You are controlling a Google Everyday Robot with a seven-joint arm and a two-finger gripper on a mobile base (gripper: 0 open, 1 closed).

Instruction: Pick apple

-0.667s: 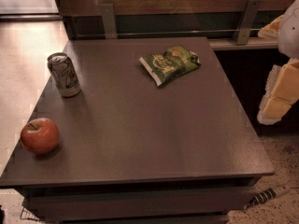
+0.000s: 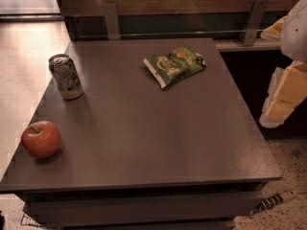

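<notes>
The red apple [image 2: 41,139], with yellowish patches and a short stem, sits on the front left corner of the dark grey table [image 2: 158,143]. My gripper [image 2: 284,96], white and pale yellow, hangs at the far right edge of the view, beyond the table's right side and far from the apple. It holds nothing that I can see.
A silver soda can [image 2: 65,76] stands upright on the table's left side, behind the apple. A green chip bag [image 2: 175,65] lies at the back middle. A rail with metal brackets [image 2: 111,21] runs behind the table. Speckled floor lies to the right.
</notes>
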